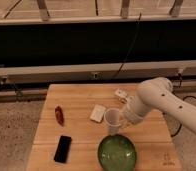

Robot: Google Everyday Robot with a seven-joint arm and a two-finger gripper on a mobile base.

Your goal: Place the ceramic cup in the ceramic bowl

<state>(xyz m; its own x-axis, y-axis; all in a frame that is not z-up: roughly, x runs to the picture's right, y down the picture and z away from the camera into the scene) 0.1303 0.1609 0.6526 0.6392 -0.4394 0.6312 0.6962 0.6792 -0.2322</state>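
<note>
The ceramic cup is a pale tapered cup, held just above the far rim of the ceramic bowl. The ceramic bowl is wide, green and glossy, and sits at the front of the wooden table. My gripper comes in from the right on a white arm and is shut on the cup's right side. The cup is upright with its open rim facing up.
A flat white block lies just left of the cup. A red pepper-like thing lies at the table's left, and a black phone at the front left. A small white object lies behind the arm. A dark wall with rails stands behind.
</note>
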